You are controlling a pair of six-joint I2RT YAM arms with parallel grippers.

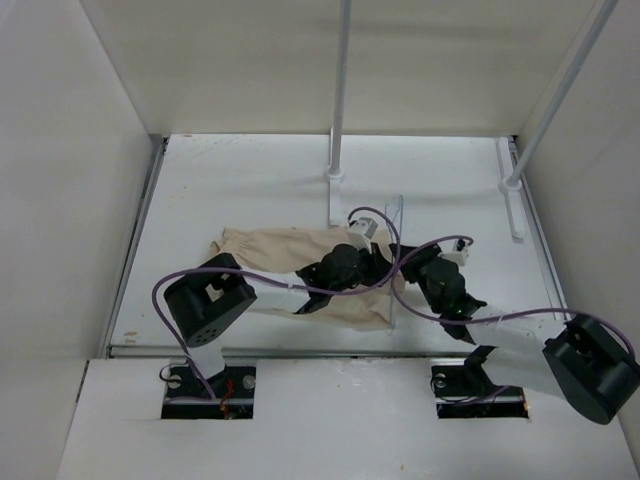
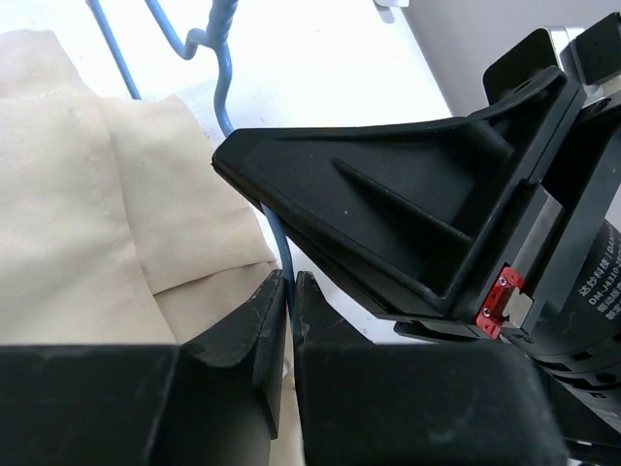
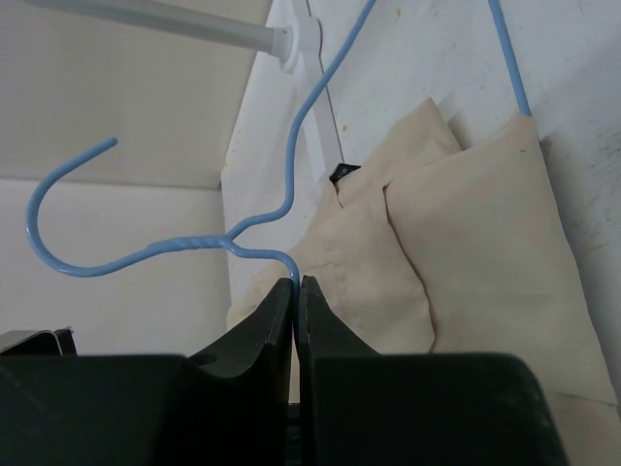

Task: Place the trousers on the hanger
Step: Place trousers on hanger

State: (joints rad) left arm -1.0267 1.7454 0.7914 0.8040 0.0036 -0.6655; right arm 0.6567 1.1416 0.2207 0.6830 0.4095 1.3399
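The beige trousers (image 1: 270,252) lie crumpled in the middle of the table. The thin blue hanger (image 1: 398,215) is held up at their right edge. In the left wrist view my left gripper (image 2: 289,283) is shut on the hanger (image 2: 277,233) wire beside the trousers (image 2: 87,214), with the right gripper's black body (image 2: 408,214) close above it. In the right wrist view my right gripper (image 3: 298,282) is shut on the hanger (image 3: 146,250) just below its twisted neck. One hanger arm runs behind the folded trousers (image 3: 466,233). From above, the left gripper (image 1: 378,258) and right gripper (image 1: 405,262) meet at the hanger.
Two white rack poles (image 1: 340,90) (image 1: 565,90) rise at the back, each on a flat foot (image 1: 333,195) (image 1: 513,205). White walls close in the table on the left, back and right. A rack pole (image 3: 175,24) also crosses the right wrist view.
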